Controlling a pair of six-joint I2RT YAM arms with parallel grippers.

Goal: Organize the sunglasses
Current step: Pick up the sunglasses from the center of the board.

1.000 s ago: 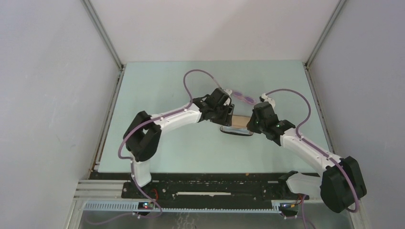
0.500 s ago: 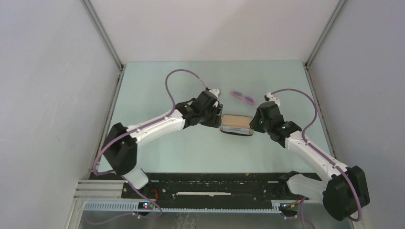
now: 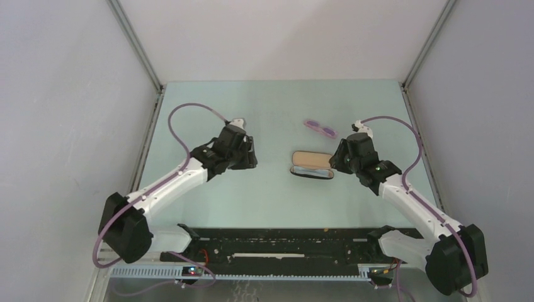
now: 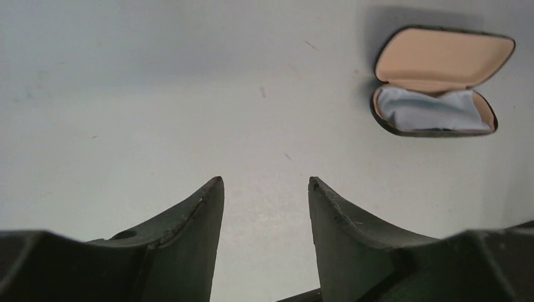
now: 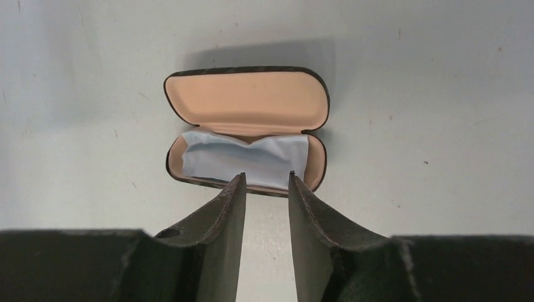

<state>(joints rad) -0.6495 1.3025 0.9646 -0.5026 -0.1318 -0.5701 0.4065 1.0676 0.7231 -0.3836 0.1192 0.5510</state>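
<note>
The pink-purple sunglasses (image 3: pixel 320 129) lie on the table at the back, apart from both arms. A black case (image 3: pixel 312 164) with tan lining lies open in the middle, a light blue cloth (image 5: pixel 244 159) in its lower half. My right gripper (image 5: pixel 266 175) hovers at the case's near rim (image 5: pixel 189 180), open with nothing between its fingers. My left gripper (image 4: pixel 264 180) is open and empty over bare table, well left of the case (image 4: pixel 434 82). In the top view the left gripper (image 3: pixel 250 154) and right gripper (image 3: pixel 338 158) stand on either side of the case.
White walls enclose the pale green table (image 3: pixel 208 119) on three sides. A black rail (image 3: pixel 277 242) with the arm bases runs along the near edge.
My left arm has pulled back to the left, away from the case. The right gripper has let go of the case's right end and opened wider. The case now lies open by itself.
</note>
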